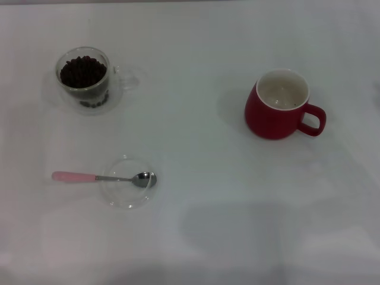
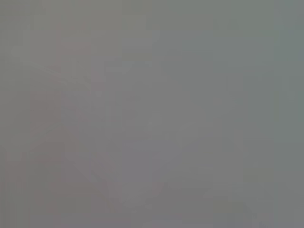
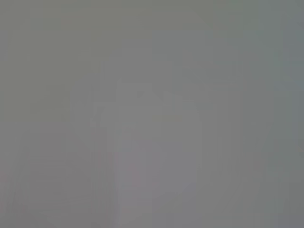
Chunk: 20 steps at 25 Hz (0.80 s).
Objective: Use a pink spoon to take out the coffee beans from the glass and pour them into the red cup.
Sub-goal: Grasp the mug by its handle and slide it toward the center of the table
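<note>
No legible text, label or number anywhere.

I count one glass (image 1: pixel 85 79) of many coffee beans (image 1: pixel 83 71), one red cup (image 1: pixel 279 105), one pink spoon (image 1: pixel 104 177), one clear dish (image 1: pixel 127 181).

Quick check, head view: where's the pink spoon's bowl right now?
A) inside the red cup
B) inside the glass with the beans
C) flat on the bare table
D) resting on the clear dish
D: the pink spoon lies with its metal bowl on the clear dish, handle sticking out over the table toward the robot's left.
</note>
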Each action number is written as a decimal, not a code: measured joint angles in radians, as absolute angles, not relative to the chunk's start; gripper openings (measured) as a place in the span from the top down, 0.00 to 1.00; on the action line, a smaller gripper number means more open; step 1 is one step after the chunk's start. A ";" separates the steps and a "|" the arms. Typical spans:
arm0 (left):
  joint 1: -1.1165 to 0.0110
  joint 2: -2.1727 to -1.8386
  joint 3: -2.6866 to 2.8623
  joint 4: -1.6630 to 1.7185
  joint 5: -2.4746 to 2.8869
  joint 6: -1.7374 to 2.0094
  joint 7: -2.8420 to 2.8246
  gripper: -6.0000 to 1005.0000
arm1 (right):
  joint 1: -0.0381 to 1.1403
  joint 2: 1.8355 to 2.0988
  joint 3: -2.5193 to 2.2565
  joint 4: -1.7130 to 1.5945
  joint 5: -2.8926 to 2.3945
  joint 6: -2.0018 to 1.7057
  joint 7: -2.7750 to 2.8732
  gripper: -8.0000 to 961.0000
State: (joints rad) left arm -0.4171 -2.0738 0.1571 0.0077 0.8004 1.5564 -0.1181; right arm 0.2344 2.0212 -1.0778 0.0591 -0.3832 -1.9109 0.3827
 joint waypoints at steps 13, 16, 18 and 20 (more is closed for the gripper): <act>-0.416 -2.076 0.154 0.004 0.773 1.566 -0.130 0.11 | 0.249 2.016 -0.961 0.025 -0.368 -1.891 0.352 0.26; -0.426 -2.076 0.154 0.004 0.769 1.564 -0.130 0.11 | 0.250 2.015 -0.961 0.018 -0.364 -1.872 0.347 0.26; -0.429 -2.076 0.155 0.004 0.769 1.563 -0.130 0.11 | 0.250 2.015 -0.961 0.016 -0.364 -1.867 0.347 0.26; -0.430 -2.075 0.155 0.003 0.769 1.562 -0.130 0.11 | 0.251 2.015 -0.961 0.015 -0.364 -1.864 0.347 0.26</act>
State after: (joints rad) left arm -0.4298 -2.0754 0.1547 0.0029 0.7686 1.5620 -0.1303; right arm 0.2506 2.0154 -0.9611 0.0146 -0.3644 -1.8643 0.3467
